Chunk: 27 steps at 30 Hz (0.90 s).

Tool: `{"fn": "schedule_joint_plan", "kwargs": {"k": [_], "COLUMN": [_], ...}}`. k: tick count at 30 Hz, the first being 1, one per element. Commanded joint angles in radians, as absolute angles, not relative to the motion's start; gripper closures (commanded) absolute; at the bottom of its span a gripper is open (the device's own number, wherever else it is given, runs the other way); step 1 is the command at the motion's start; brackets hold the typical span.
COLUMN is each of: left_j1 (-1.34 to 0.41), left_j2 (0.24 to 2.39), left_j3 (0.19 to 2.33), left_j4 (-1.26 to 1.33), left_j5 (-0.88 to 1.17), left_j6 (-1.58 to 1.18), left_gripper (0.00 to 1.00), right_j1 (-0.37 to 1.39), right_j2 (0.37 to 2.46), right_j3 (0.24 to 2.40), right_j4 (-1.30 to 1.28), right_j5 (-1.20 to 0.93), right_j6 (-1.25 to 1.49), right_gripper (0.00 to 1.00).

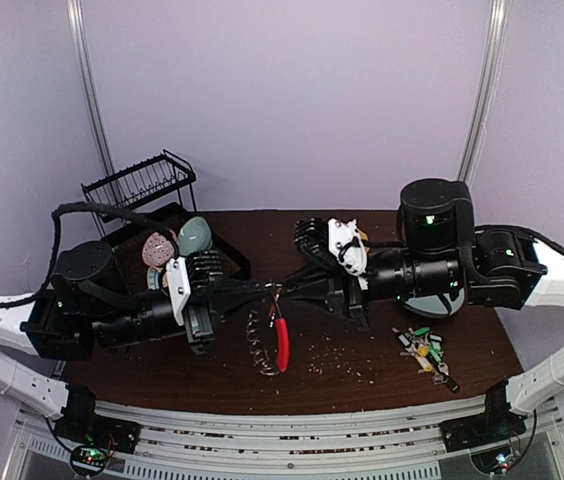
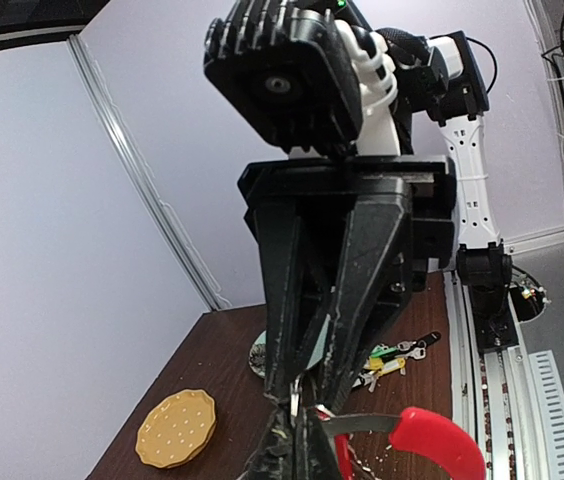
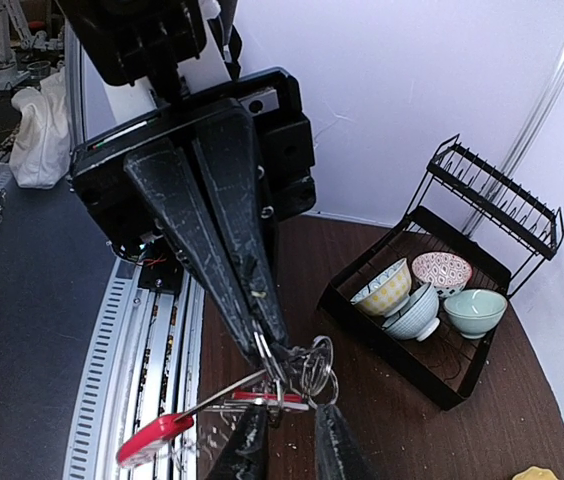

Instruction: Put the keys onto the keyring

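**Keyring held up between two grippers, keys lying aside**

One keyring (image 1: 283,345) hangs at the middle of the surface (image 1: 352,380), just below where the two grippers meet tip to tip. It has a glossy red plastic arc (image 2: 442,440), a thin dark band and a fringe of small silver wire loops (image 3: 312,370). There are too many loops, and they overlap too much, to count.

The left gripper (image 3: 267,347) is pinched tight on the wire at the top of the ring. The right gripper (image 2: 310,390) faces it with its jaws standing apart. Loops sit between its tips, but it does not grip the ring.

One bunch of keys (image 1: 424,348) lies flat on the surface well to the right of the ring, under the right arm. Green, yellow and black tags show, but the single keys are too small to count.

The surface is dark brown wood, sprinkled with pale specks. At its far left stands one black wire dish rack (image 3: 492,195) holding four round bowls: a yellow-checked one (image 3: 382,285), a red-patterned one (image 3: 442,270), a blue-striped one (image 3: 414,318) and a pale green one (image 3: 475,310). One round yellow plate (image 2: 177,428) with a dotted face and scalloped rim lies on the surface apart from all of this.
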State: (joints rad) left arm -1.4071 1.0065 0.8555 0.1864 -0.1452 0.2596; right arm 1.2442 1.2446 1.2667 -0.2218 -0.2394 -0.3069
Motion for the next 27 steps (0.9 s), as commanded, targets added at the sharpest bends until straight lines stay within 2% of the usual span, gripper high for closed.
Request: {"fn": "schedule_joint_plan", "kwargs": {"k": [1,13,22,26,27], "left_j1": [-1.407,-1.407,-1.406,-1.406,-1.407], "left_j2": [0.989,0.988,0.986,0.989,0.991], "left_j3": [0.850,0.851,0.852,0.852,0.852], "left_j4": [0.275,0.263,0.276,0.281,0.282], "left_j5": [-0.133,-0.136,-0.136,-0.129,-0.128], "left_j6": [0.279,0.286,0.284,0.285,0.288], "left_gripper": [1.00,1.00,1.00,1.00,1.00], "right_j1": [1.238,1.233,1.230,1.230,1.230], "right_j2": [1.221,1.203,1.217,1.229,1.231], "right_j3": [1.253,1.262,1.273,1.281,1.282], "right_j4": [-0.199,-0.186,-0.192,-0.202,-0.204], "right_j5": [-0.252,-0.279,-0.317,-0.325,-0.327], "right_j6": [-0.289,-0.278,-0.267,-0.267,-0.267], "right_gripper": [0.78,0.77,0.93,0.93,0.95]}}
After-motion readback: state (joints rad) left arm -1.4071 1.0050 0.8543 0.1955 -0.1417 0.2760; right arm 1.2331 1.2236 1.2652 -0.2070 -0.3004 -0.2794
